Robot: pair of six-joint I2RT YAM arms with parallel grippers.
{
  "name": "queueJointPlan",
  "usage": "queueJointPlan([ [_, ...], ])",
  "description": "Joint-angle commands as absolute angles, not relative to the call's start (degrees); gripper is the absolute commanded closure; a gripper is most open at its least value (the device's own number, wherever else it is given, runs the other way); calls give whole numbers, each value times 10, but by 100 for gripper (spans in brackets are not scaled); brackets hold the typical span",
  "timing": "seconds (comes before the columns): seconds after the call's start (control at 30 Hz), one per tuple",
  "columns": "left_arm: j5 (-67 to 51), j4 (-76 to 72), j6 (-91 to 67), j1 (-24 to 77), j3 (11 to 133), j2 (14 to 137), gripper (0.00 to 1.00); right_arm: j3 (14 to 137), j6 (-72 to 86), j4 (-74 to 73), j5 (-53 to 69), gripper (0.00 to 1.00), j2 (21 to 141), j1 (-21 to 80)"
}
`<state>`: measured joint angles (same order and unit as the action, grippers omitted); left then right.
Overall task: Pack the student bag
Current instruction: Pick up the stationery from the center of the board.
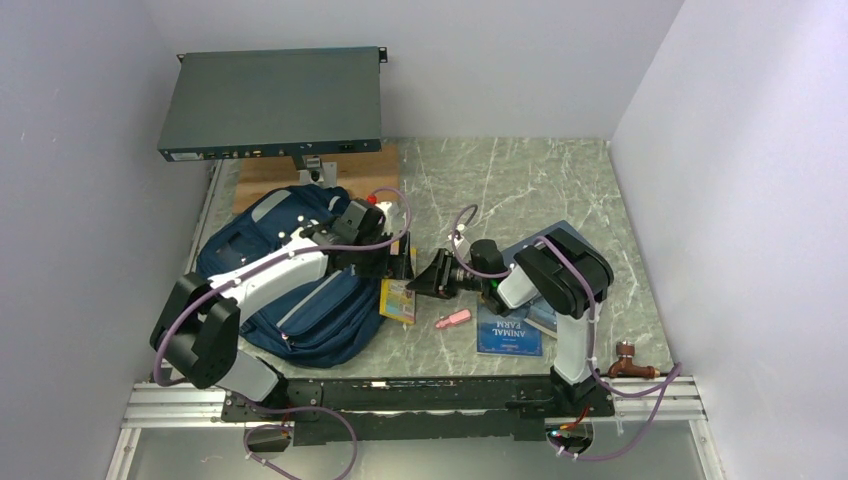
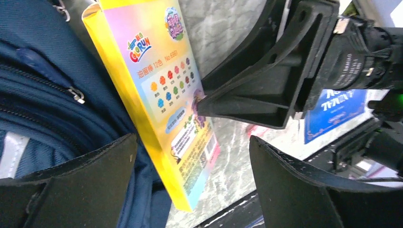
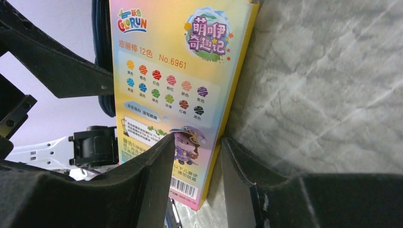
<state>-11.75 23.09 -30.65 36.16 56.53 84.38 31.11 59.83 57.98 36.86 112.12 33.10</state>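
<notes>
The navy-blue student bag (image 1: pixel 290 285) lies at the left of the table; its zippered side shows in the left wrist view (image 2: pixel 43 109). A yellow crayon box (image 1: pixel 398 300) stands on edge against the bag. It also shows in the left wrist view (image 2: pixel 166 95) and the right wrist view (image 3: pixel 176 71). My right gripper (image 1: pixel 420 282) (image 3: pixel 197 140) is closed on the box's lower part, one finger on its printed face, one behind it. My left gripper (image 1: pixel 398 265) (image 2: pixel 193 142) is open wide, straddling the box's end without touching it.
A pink marker (image 1: pixel 453 319) and a blue "Animal Farm" book (image 1: pixel 510 332) lie right of the box. Another book (image 1: pixel 565 238) lies under the right arm. A copper-coloured object (image 1: pixel 630 362) sits at the front right. A grey flat case (image 1: pixel 275 100) and a brown board (image 1: pixel 365 165) stand at the back.
</notes>
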Motion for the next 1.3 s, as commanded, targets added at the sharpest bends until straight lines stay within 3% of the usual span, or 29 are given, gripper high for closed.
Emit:
queueJointPlan([
  [0.0,-41,297,-277,369,615,853,6,328,585,612,373,56,1141,336],
  [0.3,-1,269,-299,375,596,841,9,326,591,624,374,56,1151,338],
  [0.5,16,228,-281,375,613,865,21,328,598,636,378,57,1158,338],
  [0.83,75,298,-257,372,744,980,16,320,594,630,375,57,1145,338],
  [1.03,70,313,-270,371,762,1016,13,321,602,644,381,56,1152,338],
  [1.27,18,283,-286,370,728,1007,16,320,601,651,384,56,1154,338],
])
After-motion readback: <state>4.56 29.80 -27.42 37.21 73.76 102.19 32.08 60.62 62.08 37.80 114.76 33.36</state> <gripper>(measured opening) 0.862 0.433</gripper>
